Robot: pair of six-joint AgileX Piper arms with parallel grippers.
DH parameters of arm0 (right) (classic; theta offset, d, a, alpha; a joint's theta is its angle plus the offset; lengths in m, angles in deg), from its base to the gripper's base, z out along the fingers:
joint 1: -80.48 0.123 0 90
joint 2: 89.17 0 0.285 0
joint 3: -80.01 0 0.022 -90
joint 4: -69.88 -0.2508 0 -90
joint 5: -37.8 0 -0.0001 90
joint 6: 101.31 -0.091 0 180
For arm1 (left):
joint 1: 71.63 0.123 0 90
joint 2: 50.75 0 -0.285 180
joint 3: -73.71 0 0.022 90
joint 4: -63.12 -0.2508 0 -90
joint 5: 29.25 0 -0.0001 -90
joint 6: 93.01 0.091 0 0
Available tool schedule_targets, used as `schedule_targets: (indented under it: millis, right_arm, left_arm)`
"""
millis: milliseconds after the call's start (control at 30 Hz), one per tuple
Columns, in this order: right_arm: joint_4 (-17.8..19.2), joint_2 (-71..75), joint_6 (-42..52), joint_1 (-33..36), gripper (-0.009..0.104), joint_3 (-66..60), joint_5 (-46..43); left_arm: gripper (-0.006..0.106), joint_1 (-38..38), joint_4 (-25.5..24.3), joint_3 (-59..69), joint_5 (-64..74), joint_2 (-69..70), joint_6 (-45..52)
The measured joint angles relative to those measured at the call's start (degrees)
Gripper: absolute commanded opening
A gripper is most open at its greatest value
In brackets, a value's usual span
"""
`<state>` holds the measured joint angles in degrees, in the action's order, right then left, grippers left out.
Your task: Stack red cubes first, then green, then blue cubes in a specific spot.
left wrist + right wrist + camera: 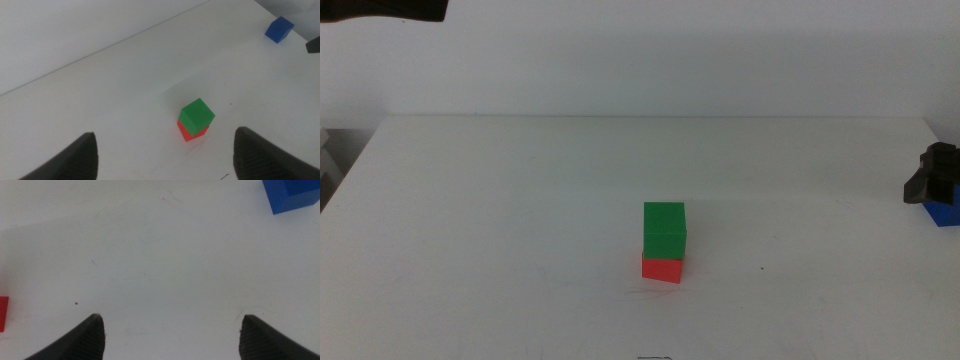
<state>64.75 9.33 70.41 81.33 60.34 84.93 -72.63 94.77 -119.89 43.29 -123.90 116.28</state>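
Note:
The green cube (664, 228) sits on the red cube (662, 269) in the middle of the white table, by a faint grey scuff line (638, 294). The blue cube (945, 213) lies alone at the table's right edge. My right gripper (928, 190) hovers just left of it and partly covers it. In the right wrist view this gripper (172, 318) is open and empty, with the blue cube (292, 195) off to one side ahead and the red cube (3, 312) at the frame edge. My left gripper (165, 137) is open and empty, out of the middle view, looking at the stack (197, 113).
The table's far edge (650, 117) meets a white wall. A dark shape (380, 8) hangs at the top left corner of the middle view. The left wrist view also shows the blue cube (279, 29) and a bit of the right gripper (314, 45).

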Motion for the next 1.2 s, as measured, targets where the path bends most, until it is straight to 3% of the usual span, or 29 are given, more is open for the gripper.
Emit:
schedule_targets:
  millis: [267, 467, 733, 1000, 1200]
  right_arm:
    - [6.2, -2.0, -4.2, 0.0, 0.092, 4.4, 0.8]
    - [11.2, -10.3, -4.7, -0.3, 0.084, 16.3, 8.0]
    - [7.7, -25.8, 5.2, -8.2, 0.079, 33.7, 15.8]
    - [6.4, -39.0, 12.7, -14.4, 0.079, 45.0, 16.4]
    - [5.1, -46.6, 17.2, -15.3, 0.079, 48.6, 15.7]
  left_arm:
    - [0.091, 0.0, 0.0, 0.0, 0.0, 0.0, 0.0]
    - [0.091, 0.0, 0.0, 0.0, 0.0, 0.0, 0.0]
    - [0.091, 0.0, 0.0, 0.0, 0.0, 0.0, 0.0]
    - [0.091, 0.0, -0.1, 0.0, 0.0, 0.0, 0.0]
    - [0.091, 0.0, -0.1, 0.0, 0.0, 0.0, 0.0]
